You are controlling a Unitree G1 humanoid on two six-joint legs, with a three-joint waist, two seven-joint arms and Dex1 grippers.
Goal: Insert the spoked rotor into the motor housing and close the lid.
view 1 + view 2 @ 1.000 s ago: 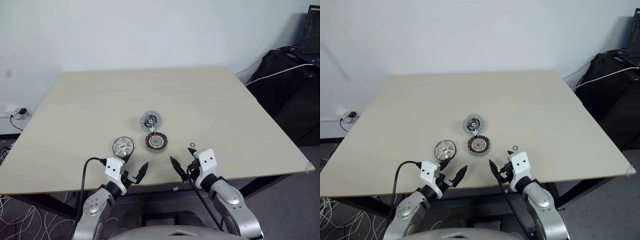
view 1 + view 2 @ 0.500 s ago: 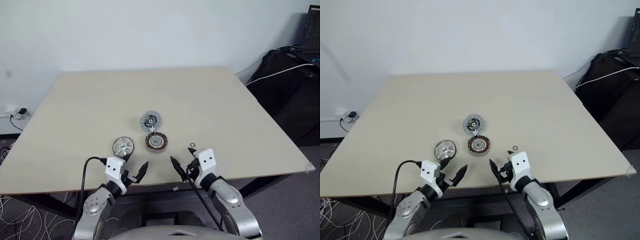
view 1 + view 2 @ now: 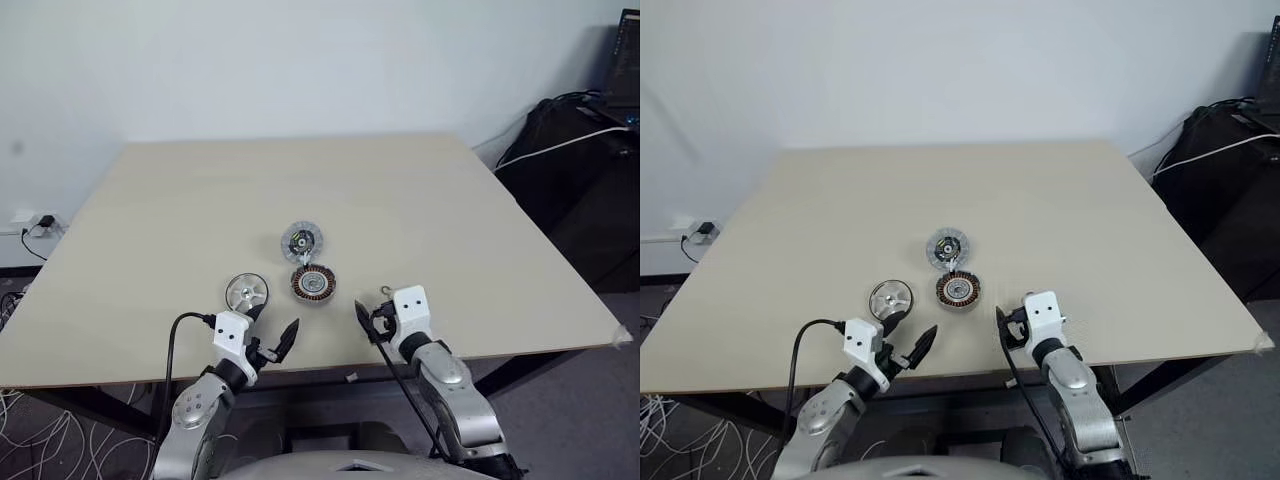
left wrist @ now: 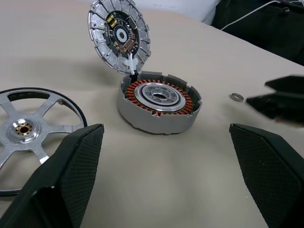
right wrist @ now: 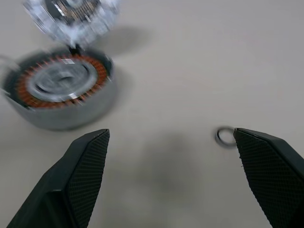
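Note:
The shiny spoked rotor (image 3: 246,292) lies flat on the table, just beyond my left gripper (image 3: 273,328), which is open and empty. Right of the rotor sits the motor housing (image 3: 313,284), a round puck with copper windings (image 4: 159,99). The lid (image 3: 300,240) stands tilted up at the housing's far edge, its dark-centred face (image 4: 118,35) turned toward me. My right gripper (image 3: 371,304) is open and empty, low over the table right of the housing (image 5: 61,90).
A small metal ring (image 3: 385,291) lies on the table beside my right gripper's fingers. The table's near edge (image 3: 330,372) runs just under both wrists. Dark bags and cables (image 3: 575,160) stand off the table's right side.
My right gripper has moved forward and down toward the table, ending close to the small ring. The left gripper and the parts have stayed in place.

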